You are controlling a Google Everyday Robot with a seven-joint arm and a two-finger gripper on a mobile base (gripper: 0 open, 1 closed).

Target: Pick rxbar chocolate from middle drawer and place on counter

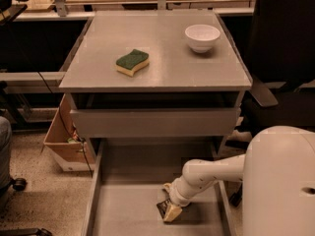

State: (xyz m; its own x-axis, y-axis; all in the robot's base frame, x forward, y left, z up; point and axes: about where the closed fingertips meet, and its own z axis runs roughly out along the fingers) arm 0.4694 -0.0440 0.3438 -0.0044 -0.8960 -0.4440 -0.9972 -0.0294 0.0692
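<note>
The middle drawer point(123, 215) is pulled out at the bottom of the view, with a bare grey floor. My gripper point(170, 211) reaches down into it from the right, on a white arm point(211, 173), and is low over the floor near the drawer's middle. A small dark piece, the rxbar chocolate point(162, 207), shows right at the gripper's tip, mostly hidden by it. The counter point(162, 53) is the grey cabinet top above.
A green-and-yellow sponge point(132, 62) lies left of centre on the counter and a white bowl point(202, 37) stands at its back right. A shallower drawer front point(155, 123) juts out above the open drawer. A cardboard box point(64, 136) sits on the floor to the left. The robot's white body point(280, 181) fills the lower right.
</note>
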